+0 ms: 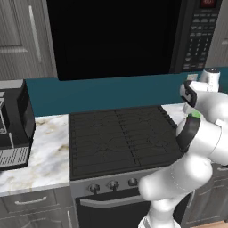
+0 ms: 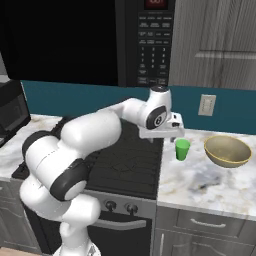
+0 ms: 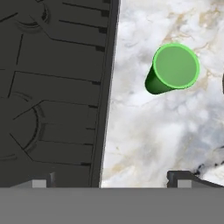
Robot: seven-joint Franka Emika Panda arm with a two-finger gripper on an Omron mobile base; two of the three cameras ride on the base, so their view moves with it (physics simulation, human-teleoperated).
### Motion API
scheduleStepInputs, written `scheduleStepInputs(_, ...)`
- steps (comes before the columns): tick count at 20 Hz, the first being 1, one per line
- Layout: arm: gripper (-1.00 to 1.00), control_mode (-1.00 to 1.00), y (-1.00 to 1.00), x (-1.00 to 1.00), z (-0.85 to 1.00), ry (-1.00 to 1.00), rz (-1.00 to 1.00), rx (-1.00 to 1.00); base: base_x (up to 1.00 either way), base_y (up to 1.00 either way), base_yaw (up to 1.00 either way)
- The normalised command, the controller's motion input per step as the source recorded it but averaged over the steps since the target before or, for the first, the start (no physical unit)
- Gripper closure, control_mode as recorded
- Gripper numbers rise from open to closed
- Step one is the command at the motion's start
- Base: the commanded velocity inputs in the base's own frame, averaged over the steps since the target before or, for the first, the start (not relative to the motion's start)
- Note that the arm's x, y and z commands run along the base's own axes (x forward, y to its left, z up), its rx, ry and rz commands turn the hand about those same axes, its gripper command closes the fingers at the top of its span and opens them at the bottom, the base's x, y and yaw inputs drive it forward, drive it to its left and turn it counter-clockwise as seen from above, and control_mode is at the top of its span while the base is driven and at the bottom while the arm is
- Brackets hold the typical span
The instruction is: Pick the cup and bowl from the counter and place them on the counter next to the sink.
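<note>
A small bright green cup (image 2: 182,149) stands upright on the white marble counter (image 2: 200,182), just right of the stove. Through the hand view the cup (image 3: 173,68) appears from above, ahead and to the right of my fingertips; a sliver of the cup (image 1: 194,115) also peeks out behind my arm. The tan-yellow bowl (image 2: 227,151) rests on the counter to the right of the cup. My gripper (image 2: 162,138) hangs open over the counter's edge by the stove, left of the cup and holding nothing; its tips (image 3: 111,179) stand wide apart. The sink is out of view.
The black stovetop (image 1: 118,136) lies left of the cup, with a dark microwave (image 2: 150,40) above it. A black appliance (image 1: 13,122) stands on the left counter stretch. A wall outlet (image 2: 206,105) sits on the teal backsplash behind the bowl.
</note>
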Motion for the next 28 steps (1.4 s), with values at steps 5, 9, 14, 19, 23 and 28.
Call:
scheduleStepInputs(5,-1.0,-1.0,-0.12,0.34,-0.14,0.0,0.14,0.01,0.0,0.0,0.0)
scheduleStepInputs(9,-1.0,-1.0,-0.14,0.25,-0.08,0.04,0.0,0.0,0.0,0.0,0.0)
scheduleStepInputs(14,-1.0,-1.0,-0.13,0.35,-0.13,0.03,0.0,0.0,0.0,0.0,0.0)
scheduleStepInputs(19,-1.0,-1.0,-0.04,0.4,-0.09,0.01,0.0,0.0,0.0,0.0,0.0)
scheduleStepInputs(23,-1.0,-1.0,0.0,0.27,-0.18,0.0,-0.02,0.01,0.0,0.0,0.0)
scheduleStepInputs(28,-1.0,-1.0,0.0,0.13,-0.24,0.0,-0.01,0.03,0.0,0.0,0.0)
